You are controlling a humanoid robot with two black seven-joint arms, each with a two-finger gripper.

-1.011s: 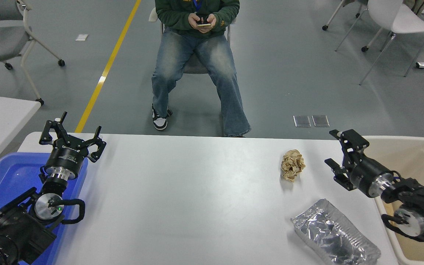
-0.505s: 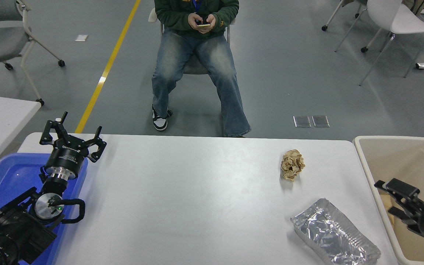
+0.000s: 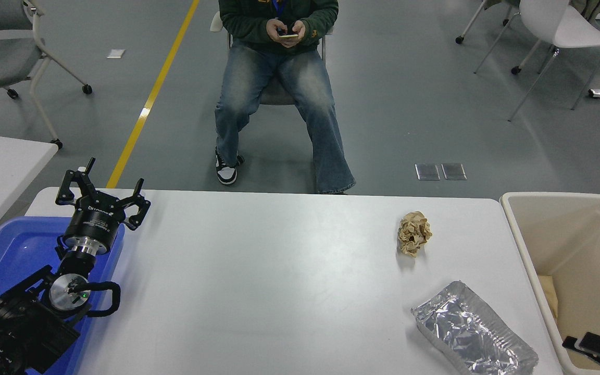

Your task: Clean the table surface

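1. Right gripper (image 3: 599, 350): only a black tip shows at the lower right corner, over the beige bin (image 3: 560, 197). It has dropped back from beside the paper ball within the last second; cannot tell whether its fingers are apart or together.
2. Meaning: nothing carried off. Both scraps remain; clearing looks unfinished.
3. Crushed foil tray (image 3: 473, 329), lower right: shiny, creased, ribbed rim.
4. Crumpled brown paper ball (image 3: 413, 233), right of centre: matte, light.
5. Table surface (image 3: 258, 271): smooth, glossy white-grey, fills the lower frame.
6. Left gripper (image 3: 101, 195): parked lower left, fingers spread, above the blue plastic tray (image 3: 3, 250).
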